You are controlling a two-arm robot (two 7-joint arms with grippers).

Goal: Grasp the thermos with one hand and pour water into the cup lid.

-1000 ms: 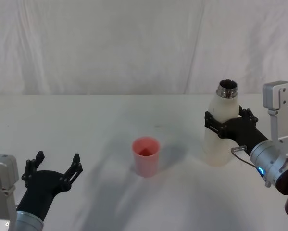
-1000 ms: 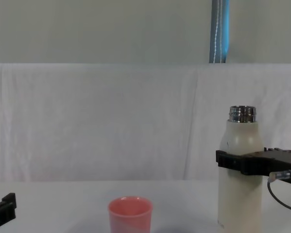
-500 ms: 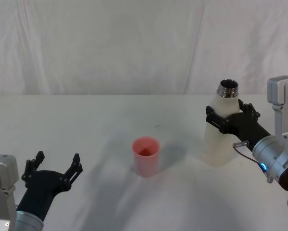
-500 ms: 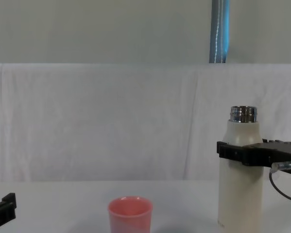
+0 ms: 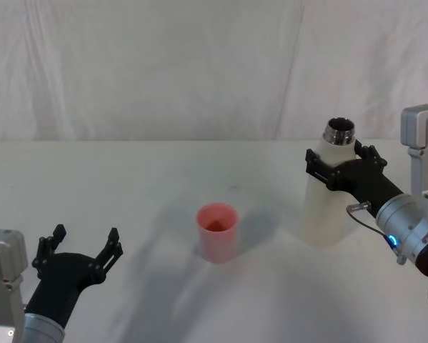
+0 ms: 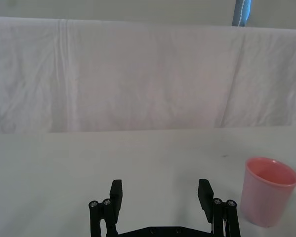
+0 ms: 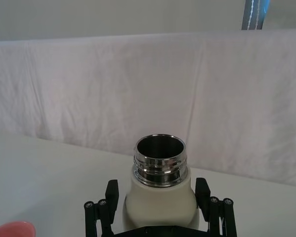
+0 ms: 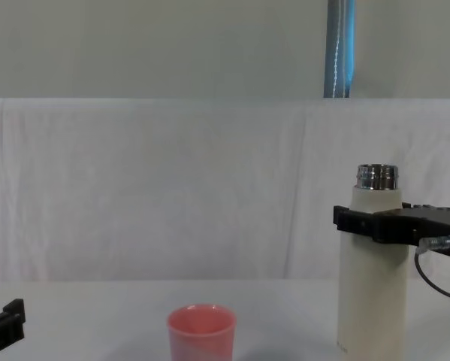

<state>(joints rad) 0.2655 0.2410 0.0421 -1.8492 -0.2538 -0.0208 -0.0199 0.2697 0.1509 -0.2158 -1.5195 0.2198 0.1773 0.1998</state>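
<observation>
Your left gripper [image 5: 81, 246] sat parked at the near left corner of the tabletop [image 5: 128, 179], fingers spread with nothing between them, and it had no part in this step. In the middle stood the cup lid [image 5: 217, 232], upright, mouth up, apart from everything else. To its right, well apart from it, stood the thermos [image 5: 329, 193], upright and uncapped, its steel neck [image 7: 160, 160] showing bare. Your right gripper [image 5: 342, 170] was placed high on the thermos, around the shoulder just under the neck, one finger on either side; the fingers were still fully open around the body, not gripping it. To do the grasp well, you would have wanted the grip firm and square before any lift, since a hold that high leaves the long heavy body hanging below and liable to swing or slip when tilted; a slightly lower hold would likely have steadied the pour. The tabletop was white and smooth. Behind it hung a wrinkled white cloth [image 8: 172, 188], and above that a pale wall with a blue vertical pole [image 8: 338, 49] on the right.
</observation>
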